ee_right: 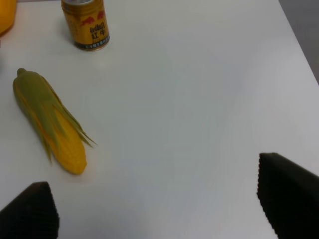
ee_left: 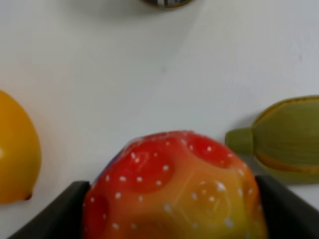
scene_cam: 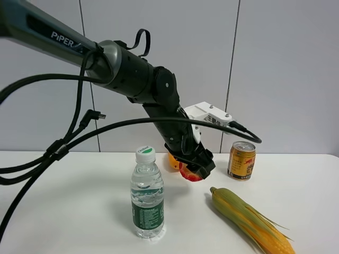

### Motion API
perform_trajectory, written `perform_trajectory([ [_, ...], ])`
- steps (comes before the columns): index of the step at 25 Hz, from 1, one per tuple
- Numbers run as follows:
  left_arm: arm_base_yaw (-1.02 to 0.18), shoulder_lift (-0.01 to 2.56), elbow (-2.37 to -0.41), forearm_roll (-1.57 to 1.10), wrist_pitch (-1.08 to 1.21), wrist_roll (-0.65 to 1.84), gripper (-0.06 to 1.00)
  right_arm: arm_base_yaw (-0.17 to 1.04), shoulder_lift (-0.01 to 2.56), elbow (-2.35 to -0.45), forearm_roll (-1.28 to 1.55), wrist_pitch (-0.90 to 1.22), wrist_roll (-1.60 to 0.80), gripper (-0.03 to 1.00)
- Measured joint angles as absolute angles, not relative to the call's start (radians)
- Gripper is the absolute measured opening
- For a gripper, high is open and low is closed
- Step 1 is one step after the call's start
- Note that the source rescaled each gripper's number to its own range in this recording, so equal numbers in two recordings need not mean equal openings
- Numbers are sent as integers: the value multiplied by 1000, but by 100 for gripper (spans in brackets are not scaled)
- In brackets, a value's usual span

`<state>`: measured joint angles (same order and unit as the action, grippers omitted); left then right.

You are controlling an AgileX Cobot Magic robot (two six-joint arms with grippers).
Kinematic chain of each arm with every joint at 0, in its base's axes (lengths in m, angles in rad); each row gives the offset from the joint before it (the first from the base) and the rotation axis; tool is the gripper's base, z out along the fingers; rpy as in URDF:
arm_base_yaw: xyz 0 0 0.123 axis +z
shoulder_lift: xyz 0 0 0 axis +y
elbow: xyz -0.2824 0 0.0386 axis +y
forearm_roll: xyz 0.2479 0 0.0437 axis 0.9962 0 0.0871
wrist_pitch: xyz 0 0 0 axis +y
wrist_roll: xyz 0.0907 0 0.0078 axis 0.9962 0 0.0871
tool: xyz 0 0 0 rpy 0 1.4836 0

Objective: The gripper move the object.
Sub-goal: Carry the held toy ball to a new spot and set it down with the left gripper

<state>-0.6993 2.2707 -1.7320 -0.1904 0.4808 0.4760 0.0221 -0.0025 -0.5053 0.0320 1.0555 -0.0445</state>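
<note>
The red-and-yellow apple (scene_cam: 192, 173) sits between the fingers of my left gripper (scene_cam: 198, 165), in the middle of the white table (scene_cam: 79, 206). In the left wrist view the apple (ee_left: 174, 194) fills the space between both black fingers (ee_left: 60, 216), so my left gripper (ee_left: 174, 211) is shut on it. I cannot tell whether the apple touches the table. My right gripper (ee_right: 159, 204) is open and empty over bare table; it is out of the exterior high view.
A plain orange fruit (scene_cam: 173, 160) lies just behind the apple. A gold can (scene_cam: 241, 160) stands to the right. A corn cob in its husk (scene_cam: 251, 219) lies at the front right. A water bottle (scene_cam: 147, 193) stands at the front left.
</note>
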Motion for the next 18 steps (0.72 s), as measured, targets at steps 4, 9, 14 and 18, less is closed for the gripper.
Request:
perform_trajectory([
  [4,-699,2292,-1733,-190,476,492,1,22,-3,-505,32,1055,-44,100],
  [9,-699,2320,-1735,-190,475,505,1,22,-3,-505,32,1055,-44,100],
  [14,-699,2326,-1735,-190,468,509,1,22,-3,-505,32,1055,-44,100],
  [18,-699,2326,-1735,-190,462,510,1,22,-3,-505,32,1055,-44,100],
])
